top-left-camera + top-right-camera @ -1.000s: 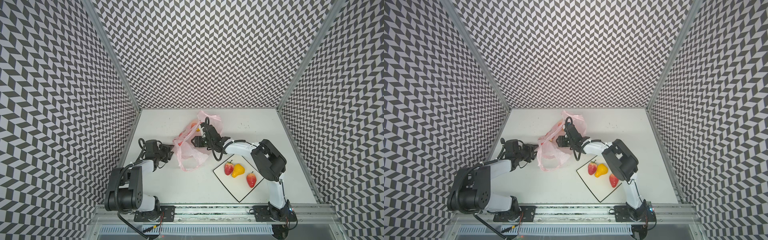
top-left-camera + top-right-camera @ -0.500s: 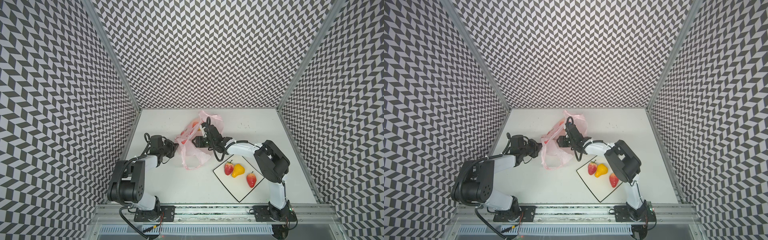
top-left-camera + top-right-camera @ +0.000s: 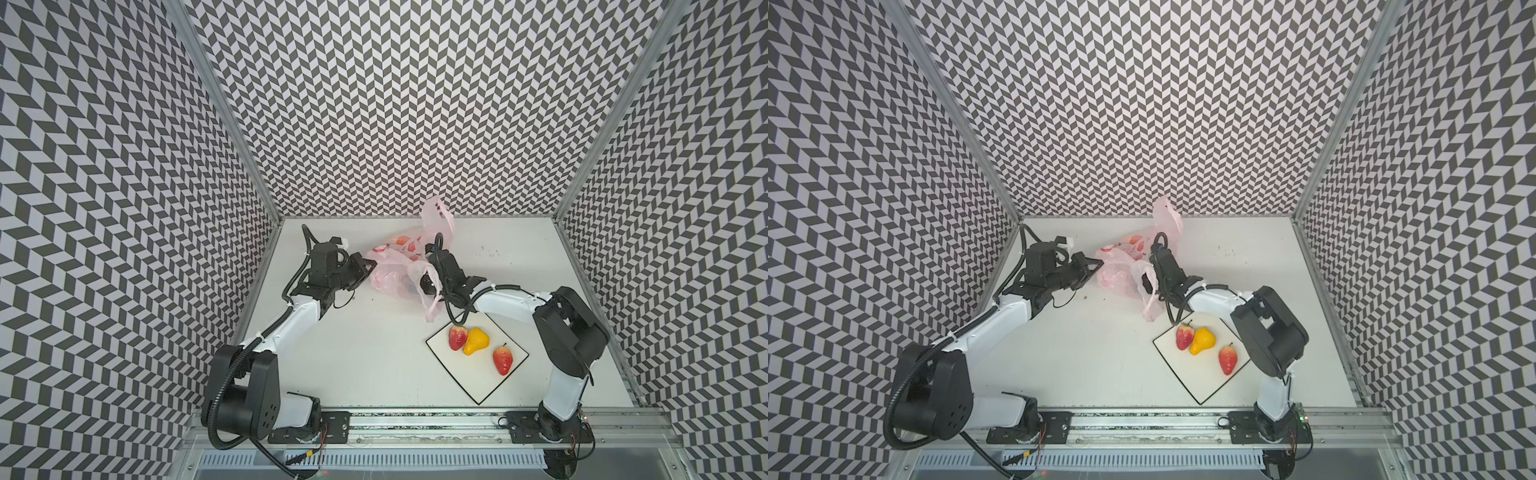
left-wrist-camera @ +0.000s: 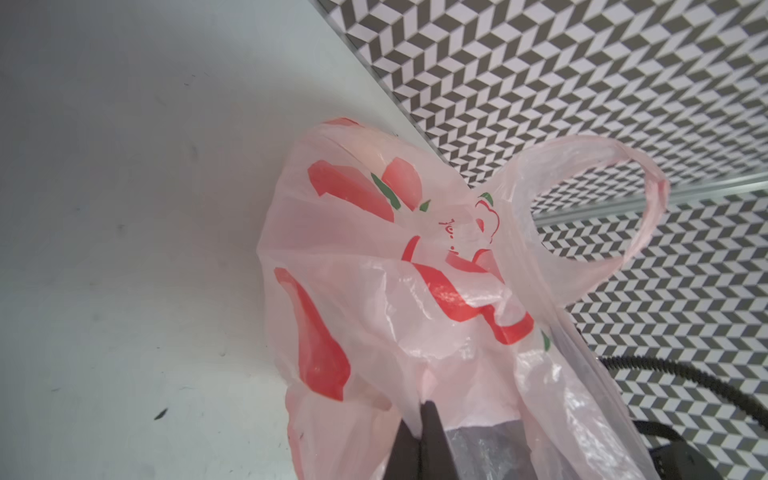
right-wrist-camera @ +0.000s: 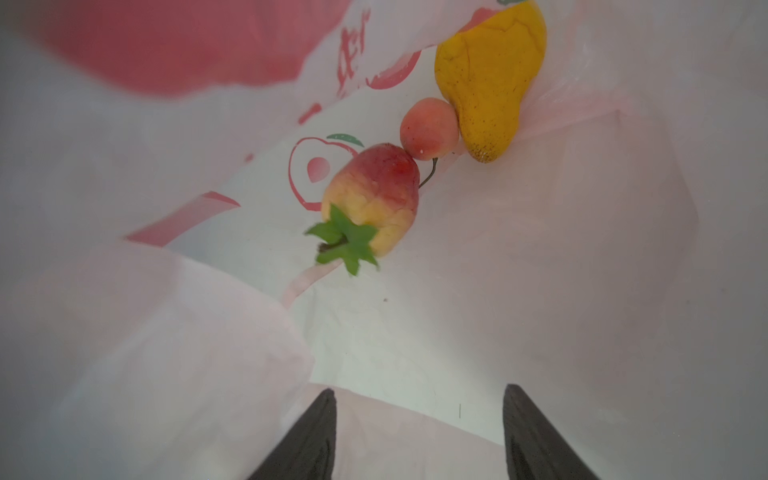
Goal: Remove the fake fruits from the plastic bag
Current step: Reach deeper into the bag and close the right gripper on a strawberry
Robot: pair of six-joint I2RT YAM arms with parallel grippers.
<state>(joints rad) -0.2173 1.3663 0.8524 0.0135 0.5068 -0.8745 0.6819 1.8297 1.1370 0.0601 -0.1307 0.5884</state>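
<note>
The left jaws are fully closed, their black fingertips (image 4: 432,440) pressed together on a fold of the thin, crinkled, translucent pale-pink plastic carrier bag (image 4: 374,291) with red and green printed marks. In both top views they meet the bag's left side. The bag (image 3: 395,278) lies near the back of the white worktop (image 3: 374,353), between the two arms, with one loop handle (image 3: 436,216) standing up against the back wall.

The right jaws are inside the bag's mouth. The top views hide them behind film, and a second loop handle (image 3: 432,307) is draped over that arm's wrist. In the right wrist view their two dark fingertips (image 5: 311,440) stand well apart, with only pink bag film showing between them and no fruit held or touched.

Further into the bag, clear of those jaws, three toy fruits lie in a row. A glossy red strawberry with a green leafy top (image 5: 372,199) touches a small pink-red stemmed cherry (image 5: 430,129). The cherry touches a yellow pear-shaped fruit (image 5: 490,79).

Three more fruits rest on a white black-edged square board (image 3: 478,382) at the front right. A second red strawberry (image 3: 457,338) sits against a second yellow pear (image 3: 476,340), and a third red strawberry (image 3: 503,360) lies just apart.
</note>
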